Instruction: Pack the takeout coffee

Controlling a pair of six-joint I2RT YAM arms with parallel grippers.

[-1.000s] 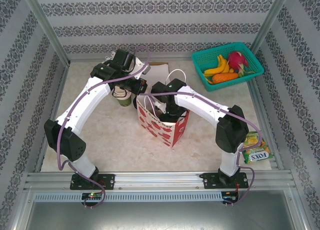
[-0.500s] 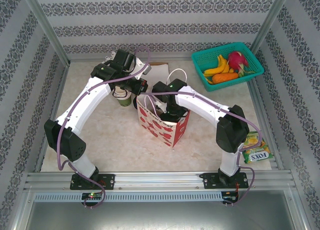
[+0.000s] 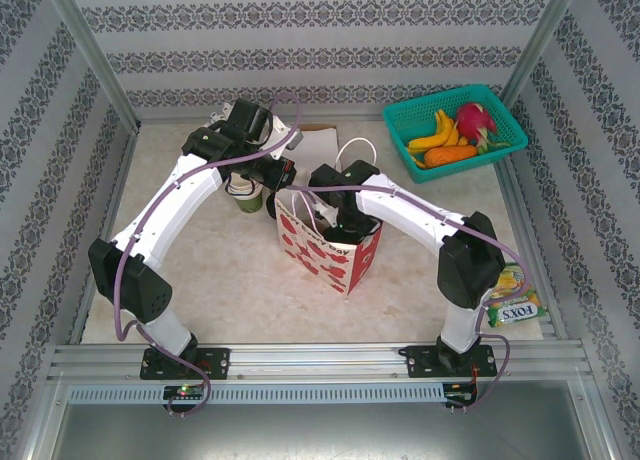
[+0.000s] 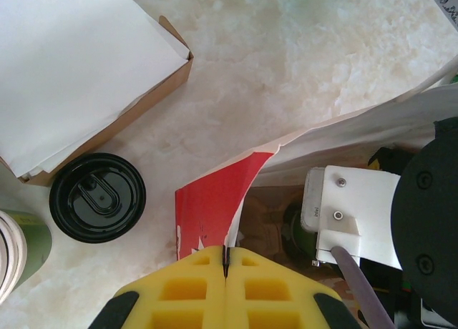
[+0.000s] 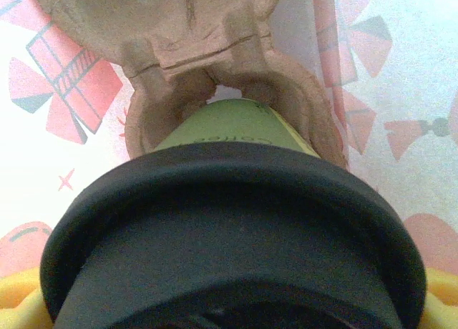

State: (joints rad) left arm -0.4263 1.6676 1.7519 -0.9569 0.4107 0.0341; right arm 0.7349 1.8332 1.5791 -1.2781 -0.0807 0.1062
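Top view. Noted over the last second: a slight outward swing at the right elbow and a small shift of the wrist in the mouth of the paper bag (image 3: 330, 255). No shift at the left arm. Right claw (image 3: 338, 218) down inside the bag. Left claw (image 3: 283, 180) at the bag's rim, on the corner nearest the stack of lidless cups (image 3: 243, 192). Read as a small correction during the lowering, not a release.

Left wrist view. Left claw (image 4: 225, 272) shut tight on the bag's red rim (image 4: 211, 207), apparently pinching it to keep the mouth open. Off to this claw's left, on the bench (image 4: 300, 71), a black lid (image 4: 96, 197). Ahead and to its right, the right arm's white wrist inside the bag.

Right wrist view. Right claw (image 5: 229, 300) spread wide and clamped on the takeout coffee (image 5: 227, 200), with a yellow finger (image 5: 18, 297) showing at each side of the lid. Just beyond the claw, the cardboard carrier (image 5: 215, 50), with the cup's base meeting one of its holes. Flowered bag wall (image 5: 57, 93) to both sides. Judged nearly seated but not yet let go. Next call: press down squarely, then open.
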